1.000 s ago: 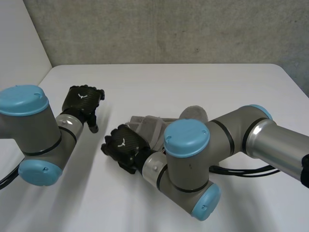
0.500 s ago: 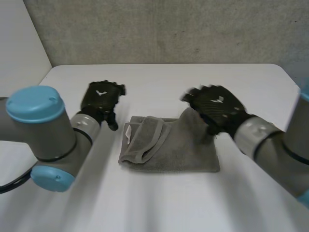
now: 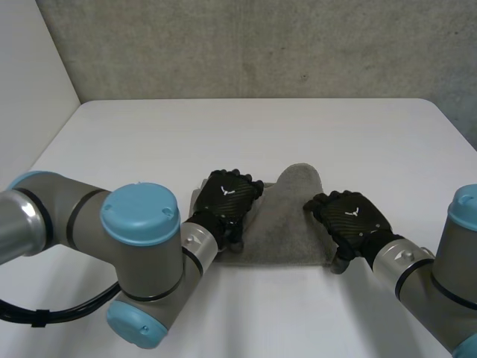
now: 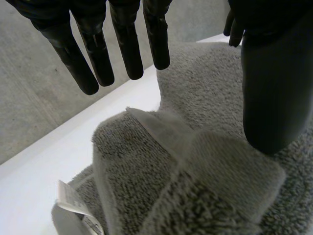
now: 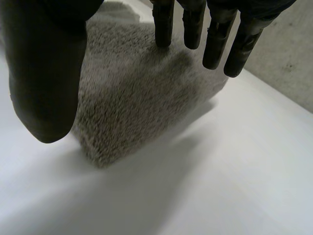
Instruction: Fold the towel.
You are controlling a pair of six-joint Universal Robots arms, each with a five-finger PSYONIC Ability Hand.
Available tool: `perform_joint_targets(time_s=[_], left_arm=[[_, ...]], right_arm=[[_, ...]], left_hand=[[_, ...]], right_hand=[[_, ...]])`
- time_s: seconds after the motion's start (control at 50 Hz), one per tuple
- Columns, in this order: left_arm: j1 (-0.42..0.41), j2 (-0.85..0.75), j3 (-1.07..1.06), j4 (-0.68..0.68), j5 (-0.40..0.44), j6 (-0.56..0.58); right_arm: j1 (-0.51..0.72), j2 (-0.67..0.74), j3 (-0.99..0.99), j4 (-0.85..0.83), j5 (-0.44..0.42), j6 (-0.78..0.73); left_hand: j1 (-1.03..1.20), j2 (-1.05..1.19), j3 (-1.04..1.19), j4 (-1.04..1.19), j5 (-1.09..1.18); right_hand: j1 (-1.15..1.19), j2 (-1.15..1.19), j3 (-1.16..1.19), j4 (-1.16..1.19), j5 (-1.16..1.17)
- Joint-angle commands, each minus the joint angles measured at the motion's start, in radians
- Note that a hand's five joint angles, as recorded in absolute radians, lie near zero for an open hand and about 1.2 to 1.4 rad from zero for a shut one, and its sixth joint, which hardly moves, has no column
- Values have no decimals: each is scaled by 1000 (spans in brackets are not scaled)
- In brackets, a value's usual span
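- The white table (image 3: 246, 127) is spread under the towel (image 3: 287, 227), with bare top seen on every side of it.
- The left arm (image 3: 141, 224) has been brought in from well left of the towel, and the right arm (image 3: 440, 276), lately slung across the towel, has been pulled back to its right.
- The grey towel is lying flat but unevenly: its left end is bunched in ridges, and a rounded flap is poked out at its far edge.
- The left hand (image 3: 227, 195), held high beside the towel half a second ago, is now lowered over that bunched left end; its fingers (image 4: 129, 46) are kept straight and spread from the thumb, and nothing is gripped.
- The right hand (image 3: 349, 216) has been moved level over the towel's near right corner, fingers (image 5: 193, 24) straight and thumb held wide, with no cloth pinched.
- A white label (image 4: 73, 205) is shown at the towel's left edge.
- Both ends are now covered, so a two-handed grasp for the next fold is judged to be imminent.
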State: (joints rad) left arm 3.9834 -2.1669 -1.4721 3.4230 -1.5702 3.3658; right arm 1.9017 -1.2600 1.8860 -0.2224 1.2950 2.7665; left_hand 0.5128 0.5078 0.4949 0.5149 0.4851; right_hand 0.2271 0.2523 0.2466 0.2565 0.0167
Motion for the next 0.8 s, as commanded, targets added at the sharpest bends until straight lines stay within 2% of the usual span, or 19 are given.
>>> perform_joint_targets(time_s=[0.02,0.12,0.2,0.24,0.26,0.3,0.32,0.36,0.52,0.8], left_arm=[[-6,-63,58,2,-4,4],[8,-105,93,-1,-11,7],[20,-117,102,2,-31,7],[49,-120,117,5,-95,9],[49,-120,118,5,-96,9],[68,-120,137,5,-184,12],[68,-120,138,5,-185,12],[80,-120,148,-1,-240,10],[89,-114,144,1,-267,4],[91,-125,147,2,-277,14]], right_arm=[[4,66,-4,-49,32,-7],[5,74,-2,-61,49,-40],[11,86,-4,-71,56,-59],[26,109,-7,-84,59,-65],[27,109,-7,-84,60,-65],[40,126,-13,-98,87,-65],[40,126,-13,-98,87,-65],[54,134,-24,-115,130,-65],[91,142,-30,-124,168,-65],[100,120,-25,-117,167,-51]], left_hand=[[-82,-77,-64,-84,-229],[-73,-68,-55,-75,-220],[-70,-65,-52,-72,-217],[-67,-62,-49,-69,-214],[-67,-62,-49,-69,-214],[-67,-62,-49,-69,-214],[-67,-62,-49,-69,-214],[-67,-62,-49,-69,-214],[-67,-62,-49,-69,-214],[-70,-65,-52,-72,-217]], right_hand=[[72,47,52,42,108],[259,234,240,230,295],[292,267,273,263,328],[354,329,334,324,390],[354,329,335,325,390],[448,422,428,418,483],[448,423,429,419,484],[527,502,507,498,563],[685,660,666,656,721],[671,646,652,642,707]])
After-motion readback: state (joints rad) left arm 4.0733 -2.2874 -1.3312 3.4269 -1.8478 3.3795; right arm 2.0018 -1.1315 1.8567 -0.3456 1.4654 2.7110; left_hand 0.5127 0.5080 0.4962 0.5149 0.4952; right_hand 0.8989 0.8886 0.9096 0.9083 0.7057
